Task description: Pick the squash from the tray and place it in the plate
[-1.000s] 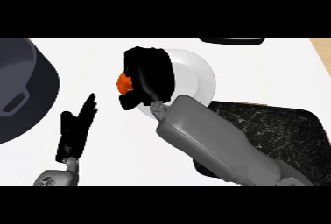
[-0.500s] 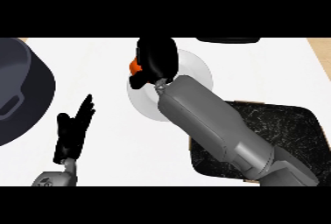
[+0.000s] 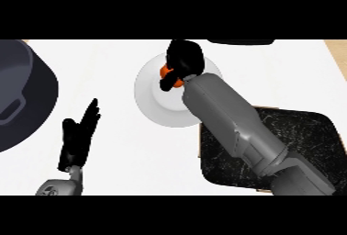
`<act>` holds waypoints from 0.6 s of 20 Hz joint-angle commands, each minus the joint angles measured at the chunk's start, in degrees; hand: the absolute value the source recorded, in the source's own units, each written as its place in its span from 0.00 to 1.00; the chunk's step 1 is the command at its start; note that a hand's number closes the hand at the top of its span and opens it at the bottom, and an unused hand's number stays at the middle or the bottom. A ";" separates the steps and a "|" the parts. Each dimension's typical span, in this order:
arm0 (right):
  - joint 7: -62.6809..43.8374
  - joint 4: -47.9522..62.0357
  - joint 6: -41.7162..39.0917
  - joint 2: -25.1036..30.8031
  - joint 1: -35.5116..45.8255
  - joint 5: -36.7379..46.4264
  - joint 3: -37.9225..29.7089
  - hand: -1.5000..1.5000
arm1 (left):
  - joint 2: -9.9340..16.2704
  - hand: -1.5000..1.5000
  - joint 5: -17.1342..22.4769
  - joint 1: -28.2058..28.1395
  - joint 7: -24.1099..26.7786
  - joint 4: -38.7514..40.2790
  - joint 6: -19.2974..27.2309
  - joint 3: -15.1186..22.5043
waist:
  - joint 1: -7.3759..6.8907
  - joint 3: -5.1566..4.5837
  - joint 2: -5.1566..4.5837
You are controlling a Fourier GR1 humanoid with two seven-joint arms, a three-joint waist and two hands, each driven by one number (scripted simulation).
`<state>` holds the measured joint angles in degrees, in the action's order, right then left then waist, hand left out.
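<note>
Head view shows the right hand over the far part of the white plate, with its fingers curled round the orange squash. Only a small orange part of the squash shows at the left side of the hand; the rest is hidden under the black fingers. The squash is therefore above the plate and no longer in the tray, but I cannot tell if it already touches the plate surface. The grey forearm runs from the hand to the near right and covers the right side of the plate and a part of the dark tray, which lies at the right, near side of the counter.

The step in hand, in my judgement, is the placing. To do it well, the hand should go down until the squash rests on the plate, more toward the middle than the far rim, and only then let the fingers go straight. After this it should rise straight up, so that the fingers do not push the squash off the plate.

At the near left, the left hand rests with straight fingers pointing far. A large dark pot stands at the far left edge, well apart from the plate.
</note>
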<state>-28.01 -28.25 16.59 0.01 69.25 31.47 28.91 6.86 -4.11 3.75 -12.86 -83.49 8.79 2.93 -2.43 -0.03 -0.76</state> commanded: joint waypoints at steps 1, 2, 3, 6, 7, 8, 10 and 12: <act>5.86 5.78 -3.54 -0.01 -0.49 -4.18 -3.15 1.00 | 0.18 0.50 0.56 2.22 -0.70 0.98 -0.68 -0.68 | -0.32 0.01 -0.24; 7.00 6.67 -10.03 0.37 -0.38 -5.58 -4.46 1.00 | -0.33 0.50 -0.84 0.71 -1.31 -1.12 0.46 0.68 | -0.16 0.04 -0.18; 6.28 8.02 -11.57 0.00 0.43 -4.58 -3.37 1.00 | -0.70 0.50 -0.76 1.49 -2.45 -0.58 0.69 0.57 | 0.04 0.02 -0.04; 8.37 10.11 -14.32 0.00 -0.48 -5.78 -3.70 0.00 | -1.53 0.50 -1.04 1.04 -1.64 0.15 1.25 0.68 | 0.14 0.02 0.04; 9.12 9.65 -13.61 -0.01 -1.83 -5.83 -2.58 0.00 | -2.19 0.50 -1.64 0.96 -1.46 -0.34 1.71 1.42 | -0.02 0.02 0.09; 12.54 10.90 -13.35 -0.01 -0.82 -6.10 -4.15 0.00 | -0.77 0.50 0.08 -1.39 2.16 1.36 -1.02 0.43 | -0.13 0.01 -0.05; 17.35 12.07 -14.63 0.60 0.70 -6.24 -5.72 0.00 | 1.26 0.50 0.97 0.78 -1.88 -1.78 -1.50 -1.43 | -0.01 0.05 -0.03; 21.80 8.87 -11.08 0.02 -2.14 -8.57 -7.35 0.00 | -0.55 0.50 0.44 -0.86 0.89 0.02 -0.66 -0.44 | 0.11 0.05 0.00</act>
<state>-13.47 -18.25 4.08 0.45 69.27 24.87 23.53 6.39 -4.12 3.84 -13.25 -83.83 8.53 2.83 -2.57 0.00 -0.84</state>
